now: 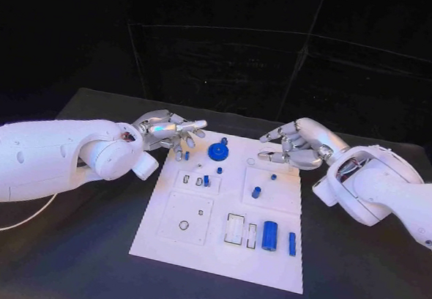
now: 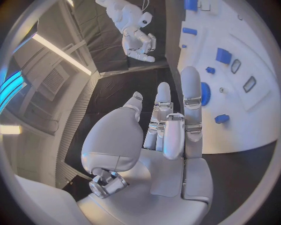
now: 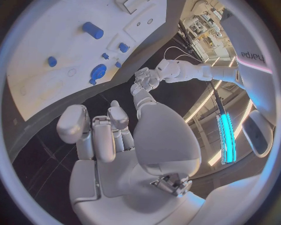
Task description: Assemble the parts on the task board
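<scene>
So the black table has the white board lying flat in the middle, and both hands are moving near its far end. Left hand is just off the board's far left corner, fingers spread and holding nothing. Right hand is at the far right corner with its fingers curled in a bit, and from the wrist view I don't see anything in it either.

The parts are all on the board. The biggest is the blue gear lying flat near the far edge between the two hands. Then there's the fat blue cylinder lying near the front edge, with a thin blue bar right beside it. Small blue pegs are scattered around the middle.

My guess is we're at the reach-and-pick stage, nothing grabbed yet. If it were me, I'd go for the gear with the left hand since it's closest. Come straight down, pinch the rim, and keep the other fingers clear of the small pegs nearby so nothing gets knocked. Lift slowly.
</scene>
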Controlling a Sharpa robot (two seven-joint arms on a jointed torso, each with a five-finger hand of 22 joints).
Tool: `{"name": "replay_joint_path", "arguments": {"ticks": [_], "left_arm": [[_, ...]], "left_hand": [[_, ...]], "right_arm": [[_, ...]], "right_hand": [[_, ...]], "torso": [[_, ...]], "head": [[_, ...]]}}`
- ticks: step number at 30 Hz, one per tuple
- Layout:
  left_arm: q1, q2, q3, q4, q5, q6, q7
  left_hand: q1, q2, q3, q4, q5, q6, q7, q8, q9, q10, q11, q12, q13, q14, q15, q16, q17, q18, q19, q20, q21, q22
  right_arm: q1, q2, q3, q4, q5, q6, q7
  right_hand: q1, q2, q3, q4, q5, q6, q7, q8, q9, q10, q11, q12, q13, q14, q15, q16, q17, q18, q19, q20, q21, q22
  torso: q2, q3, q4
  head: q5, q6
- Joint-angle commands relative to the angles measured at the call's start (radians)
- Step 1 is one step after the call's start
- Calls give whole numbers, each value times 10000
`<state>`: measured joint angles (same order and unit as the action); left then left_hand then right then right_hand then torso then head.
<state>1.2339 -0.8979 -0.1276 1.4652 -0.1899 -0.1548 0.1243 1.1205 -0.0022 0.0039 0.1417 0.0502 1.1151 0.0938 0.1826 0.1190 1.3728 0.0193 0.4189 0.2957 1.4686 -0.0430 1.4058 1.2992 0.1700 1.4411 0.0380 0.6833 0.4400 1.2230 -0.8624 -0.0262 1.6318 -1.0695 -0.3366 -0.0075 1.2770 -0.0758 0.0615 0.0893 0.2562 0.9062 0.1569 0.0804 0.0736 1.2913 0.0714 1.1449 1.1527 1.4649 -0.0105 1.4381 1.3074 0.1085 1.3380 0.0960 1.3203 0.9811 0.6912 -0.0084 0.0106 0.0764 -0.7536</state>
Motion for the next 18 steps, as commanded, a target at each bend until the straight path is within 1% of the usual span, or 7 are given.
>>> {"name": "replay_joint_path", "arguments": {"ticks": [1, 2, 3, 4, 9, 15, 18], "left_arm": [[145, 10, 12, 115, -2343, 733, -3065], [207, 11, 12, 130, -2547, 865, -3532], [280, 25, 11, 124, -2722, 1039, -3995], [354, 55, 11, 105, -2922, 1236, -4432], [640, 292, 5, -4, -4693, 2112, -5783], [834, 705, -8, -176, -5913, 2863, -6378], [952, 917, -122, -270, -6092, 2793, -6453]], "left_hand": [[-121, 82, -238, 116, -5, 354, -173, 358, 218, 127, -176, 803, 645, 845, -204, 885, 1702, -390, 221, -44, 1857, 2160], [-95, 7, -507, 144, 7, 295, -337, 635, 454, 91, -271, 2214, 1977, 931, -367, 1287, 2210, -505, 380, -159, 2928, 3337], [-33, 309, -877, 330, 119, 124, -258, 1384, 1084, -742, -269, 4267, 3989, 977, -223, 1536, 2550, -631, 243, -295, 4066, 4595], [-30, 427, -900, 381, 1, -131, -275, 1391, 1141, -760, -323, 4633, 4384, 1010, -292, 1619, 2672, -743, 254, -213, 4432, 5091], [-219, 627, -1402, 712, 3, -610, -305, 2114, 1788, -1169, -308, 5526, 5213, 1021, -352, 1649, 2716, -832, 238, -166, 5242, 6075], [-121, 813, -1814, 879, -20, -1030, -375, 2980, 2566, -1224, -380, 6182, 5838, 1021, -415, 1649, 2716, -996, 470, -178, 6206, 7340], [-61, 879, -1967, 914, -24, -1262, -403, 3314, 2902, -1266, -384, 6306, 5944, 1021, -424, 1649, 2716, -999, 453, -197, 6274, 7425]], "right_arm": [[85, -210, 8, -8, 1697, 490, 327], [104, -283, 8, -28, 1750, 508, 316], [120, -345, 9, -47, 1791, 534, 294], [132, -398, 9, -65, 1811, 568, 260], [180, -523, 10, -171, 1705, 636, 84], [209, -514, 10, -379, 1312, 688, -124], [214, -465, 9, -492, 1038, 730, -207]], "right_hand": [[21, 60, 10, -45, 61, 78, 1, 49, 11, -51, -37, -36, -20, 497, -6, -58, 88, -1, -75, -21, -51, -37], [21, 62, 10, -45, 63, 79, 1, 49, 11, -51, -37, -37, -21, 496, -6, -61, 83, 0, -76, -21, -52, -40], [21, 69, 9, -44, 73, 82, -1, 52, 12, -49, -39, -35, -21, 490, -8, -76, 56, 4, -85, -22, -63, -63], [22, 81, 6, -44, 87, 88, -4, 57, 12, -37, -42, -19, -10, 485, -11, -92, 32, 7, -91, -25, -72, -80], [17, 119, -14, -44, 122, 157, -26, 103, 25, 27, -62, 51, 37, 464, -27, -157, -66, 15, -106, -39, -101, -131], [2, 131, -37, -39, 143, 193, -39, 127, 30, 53, -73, 74, 47, 449, -37, -203, -134, 19, -117, -48, -122, -162], [-9, 131, -54, -36, 150, 213, -46, 140, 33, 65, -79, 84, 50, 447, -43, -213, -144, 21, -120, -53, -130, -173]], "torso": [[-175, 50, 6], [-196, 64, -4], [-221, 84, -17], [-233, 93, -22], [-317, 156, -35], [-359, 168, -39], [-365, 166, -18]], "head": [[5, -84], [41, -86], [72, -84], [75, -91], [81, -168], [104, -205], [105, -225]]}}
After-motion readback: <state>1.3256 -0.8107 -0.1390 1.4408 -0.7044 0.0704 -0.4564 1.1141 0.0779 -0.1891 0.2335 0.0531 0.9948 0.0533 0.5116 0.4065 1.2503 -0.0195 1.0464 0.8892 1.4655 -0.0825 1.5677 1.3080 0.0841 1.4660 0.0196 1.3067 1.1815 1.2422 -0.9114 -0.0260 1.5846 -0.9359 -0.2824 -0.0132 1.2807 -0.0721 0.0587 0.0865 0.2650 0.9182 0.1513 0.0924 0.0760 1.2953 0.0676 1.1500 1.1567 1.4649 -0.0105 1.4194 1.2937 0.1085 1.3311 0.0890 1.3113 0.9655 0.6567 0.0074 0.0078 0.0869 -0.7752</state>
